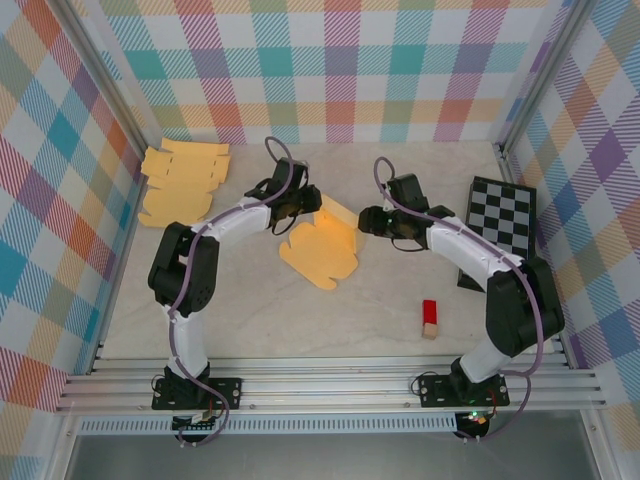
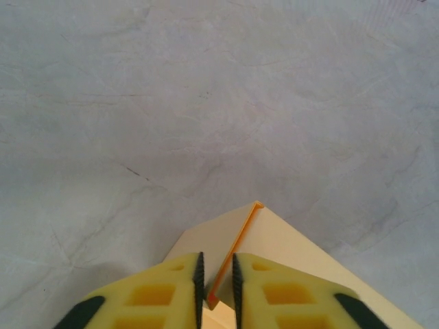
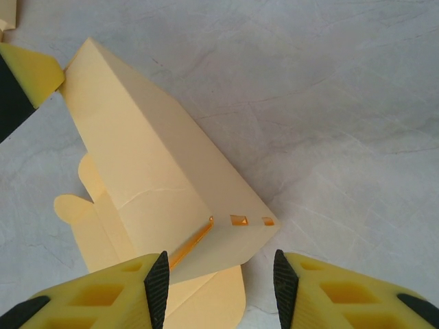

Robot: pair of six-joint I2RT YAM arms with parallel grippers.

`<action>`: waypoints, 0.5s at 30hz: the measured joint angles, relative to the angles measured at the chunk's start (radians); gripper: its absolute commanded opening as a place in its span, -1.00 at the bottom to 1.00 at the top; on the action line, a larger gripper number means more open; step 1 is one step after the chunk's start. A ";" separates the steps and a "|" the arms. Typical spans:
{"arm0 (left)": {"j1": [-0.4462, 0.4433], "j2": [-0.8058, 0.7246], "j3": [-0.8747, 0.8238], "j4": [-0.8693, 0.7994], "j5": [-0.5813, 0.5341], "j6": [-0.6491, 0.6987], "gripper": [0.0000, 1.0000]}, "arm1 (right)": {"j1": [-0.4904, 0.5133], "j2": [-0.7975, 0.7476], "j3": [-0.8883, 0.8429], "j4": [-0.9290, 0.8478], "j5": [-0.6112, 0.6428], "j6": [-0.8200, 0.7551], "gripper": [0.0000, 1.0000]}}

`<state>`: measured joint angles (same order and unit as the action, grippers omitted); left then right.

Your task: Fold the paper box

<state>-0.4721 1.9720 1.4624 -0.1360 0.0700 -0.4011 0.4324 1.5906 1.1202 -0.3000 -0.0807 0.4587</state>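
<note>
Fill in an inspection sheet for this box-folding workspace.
Surface: pale marbled table.
Job's things: box half folded, at centre; flat blanks stacked at far left.
Clutter: checkerboard at right; red block near the front.
Grippers: left fingers shut on the box's edge; right fingers open, straddling a box corner.
Cables: left cable and right cable each loop above a wrist.
Surroundings: plaid walls, metal frame.
</note>
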 measured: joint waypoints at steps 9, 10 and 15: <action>0.005 -0.015 -0.097 0.161 0.000 -0.006 -0.72 | 0.007 0.041 0.002 -0.002 -0.010 -0.003 -0.06; 0.005 -0.016 -0.101 0.170 0.000 -0.006 -0.73 | 0.007 0.046 0.007 -0.006 -0.009 -0.003 -0.06; 0.005 -0.029 -0.131 0.192 -0.003 -0.005 -0.73 | 0.007 0.052 0.026 -0.010 -0.006 -0.003 -0.01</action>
<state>-0.4675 1.9427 1.3315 0.0563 0.0666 -0.4065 0.4397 1.6428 1.1458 -0.3103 -0.0872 0.4561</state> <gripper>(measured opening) 0.139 0.479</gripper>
